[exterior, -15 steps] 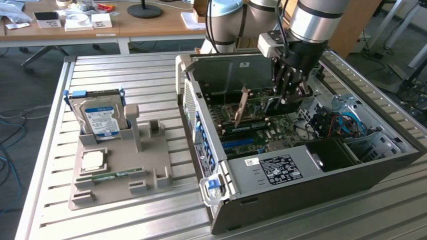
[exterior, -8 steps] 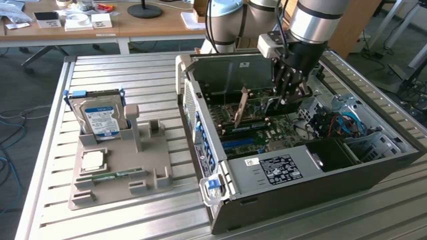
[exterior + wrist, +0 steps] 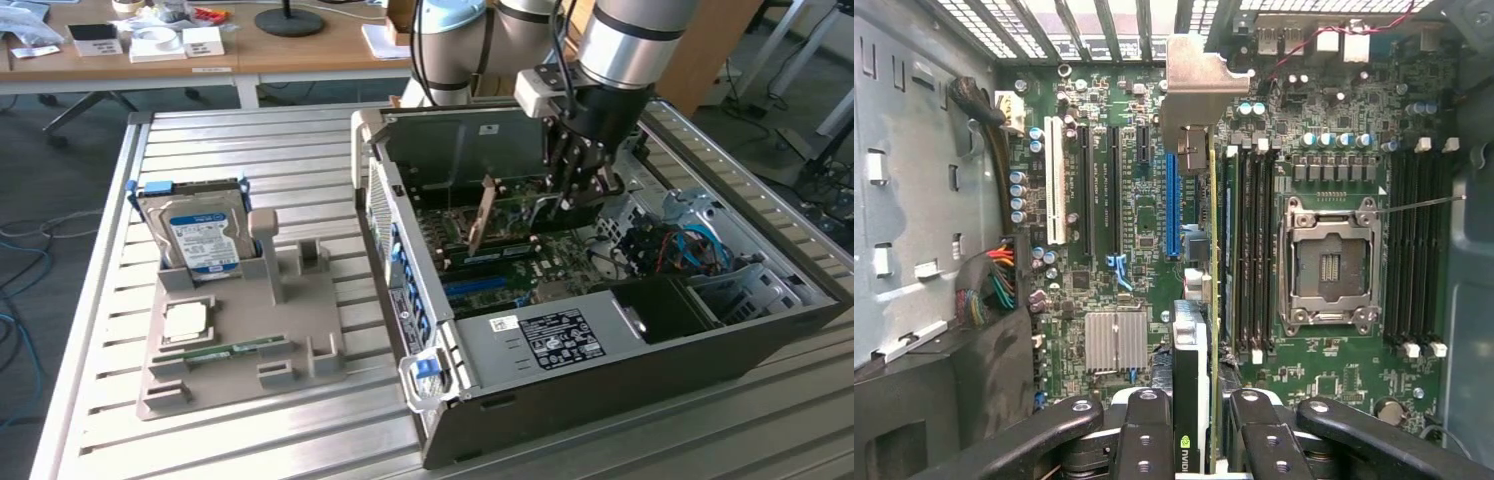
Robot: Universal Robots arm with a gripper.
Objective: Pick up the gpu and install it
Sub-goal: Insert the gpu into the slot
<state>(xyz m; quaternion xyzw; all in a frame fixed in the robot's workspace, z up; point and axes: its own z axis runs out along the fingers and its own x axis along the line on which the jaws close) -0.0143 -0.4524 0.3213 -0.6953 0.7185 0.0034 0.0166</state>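
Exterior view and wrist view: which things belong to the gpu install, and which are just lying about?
Job: gpu, held in the claw; motherboard; computer case.
Lying about: hard drive, CPU chip, RAM stick, all on the grey holder.

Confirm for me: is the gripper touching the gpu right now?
Touching. The wrist view shows the gpu edge-on between the fingers of the gripper, which press against both of its faces above the motherboard.
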